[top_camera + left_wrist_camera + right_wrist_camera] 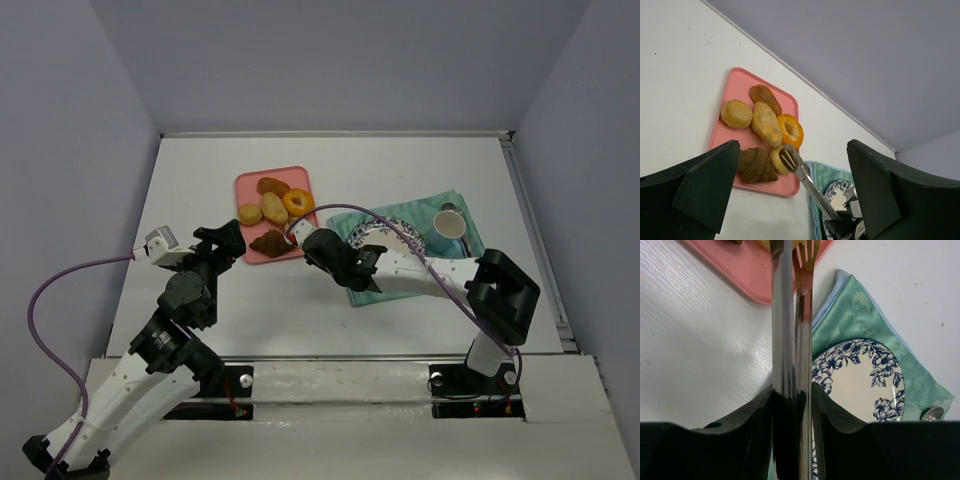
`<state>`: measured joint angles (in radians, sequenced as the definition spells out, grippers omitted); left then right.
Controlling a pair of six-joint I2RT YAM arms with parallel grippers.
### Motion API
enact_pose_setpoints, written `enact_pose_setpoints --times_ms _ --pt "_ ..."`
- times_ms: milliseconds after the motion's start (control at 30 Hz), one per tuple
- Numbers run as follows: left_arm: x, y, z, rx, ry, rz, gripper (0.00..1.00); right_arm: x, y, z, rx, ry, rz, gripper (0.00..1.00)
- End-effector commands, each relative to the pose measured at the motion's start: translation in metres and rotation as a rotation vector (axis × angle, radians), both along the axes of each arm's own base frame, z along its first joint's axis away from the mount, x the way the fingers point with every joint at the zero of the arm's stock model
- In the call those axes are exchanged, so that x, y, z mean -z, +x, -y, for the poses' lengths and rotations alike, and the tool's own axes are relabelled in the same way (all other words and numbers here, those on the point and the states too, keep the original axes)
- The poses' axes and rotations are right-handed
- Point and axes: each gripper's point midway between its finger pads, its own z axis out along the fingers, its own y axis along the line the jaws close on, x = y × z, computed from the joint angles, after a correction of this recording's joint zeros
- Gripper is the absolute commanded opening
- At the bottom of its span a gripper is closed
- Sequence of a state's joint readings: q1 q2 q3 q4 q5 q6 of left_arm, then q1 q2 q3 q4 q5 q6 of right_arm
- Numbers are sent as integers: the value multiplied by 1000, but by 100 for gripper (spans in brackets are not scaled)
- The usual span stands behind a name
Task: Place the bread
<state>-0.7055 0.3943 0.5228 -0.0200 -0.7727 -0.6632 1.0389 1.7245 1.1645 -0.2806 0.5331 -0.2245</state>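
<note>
Right gripper (792, 395): fingers clenched on a pair of metal tongs (784, 340), whose arms are squeezed nearly together. The tongs' slotted tip lies against the bread (775, 161); whether the bread is pinched cannot be determined. The bread sits on the pink tray (740, 82), toward its right edge, between the brown croissant (755, 165) and the orange donut (790, 131). Left gripper (225, 240): jaws spread wide, grasping nothing, just beside the tray's near corner.
</note>
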Motion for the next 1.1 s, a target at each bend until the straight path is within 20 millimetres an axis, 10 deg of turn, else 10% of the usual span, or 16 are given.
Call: enact_pose_setpoints --times_ms 0,500,800,1067 --pt "-6 -1 -9 -48 -27 28 99 -39 6 -10 51 80 94 30" --pt "-6 0 -8 -43 -27 28 99 -76 -3 36 246 131 166 23" --pt "-6 3 -4 -40 -16 22 99 -41 -77 154 684 -1 -6 23" --pt "-3 6 -1 -34 2 13 99 -40 -103 169 814 -90 -56 23"
